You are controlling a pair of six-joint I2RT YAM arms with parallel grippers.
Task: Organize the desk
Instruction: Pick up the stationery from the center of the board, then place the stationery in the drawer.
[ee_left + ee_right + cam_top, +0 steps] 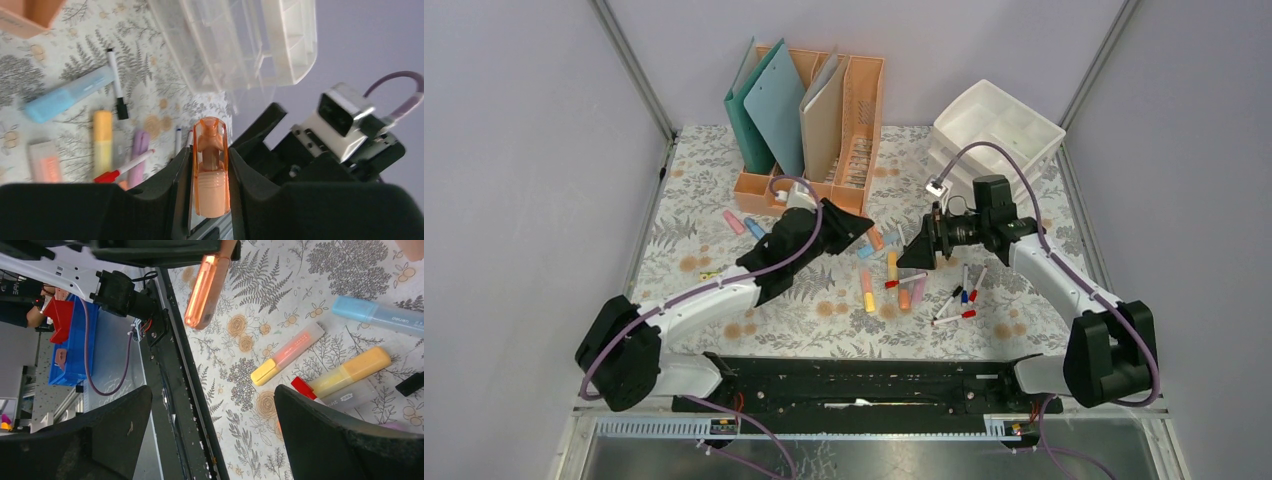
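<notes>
The desk (pixel 714 180) is a tabletop under a cloth printed with ferns and flowers. My left gripper (pixel 860 228) hangs over its middle, shut on an orange highlighter (pixel 211 165) that stands lengthwise between the two fingers. The same orange highlighter (pixel 205 290) pokes out above the cloth in the right wrist view. My right gripper (pixel 914 250) faces it from the right, a short gap away. Its jaws stand wide open (pixel 212 410) with nothing between them.
Loose highlighters lie mid-desk: yellow (pixel 891 265), blue (pixel 67 95), a yellow-capped one (pixel 287 354). Several marker pens (pixel 959 300) lie right of them. A peach file rack (pixel 859 100) with folders stands at the back, a white drawer unit (pixel 994 125) back right. A pink highlighter (pixel 734 222) lies left.
</notes>
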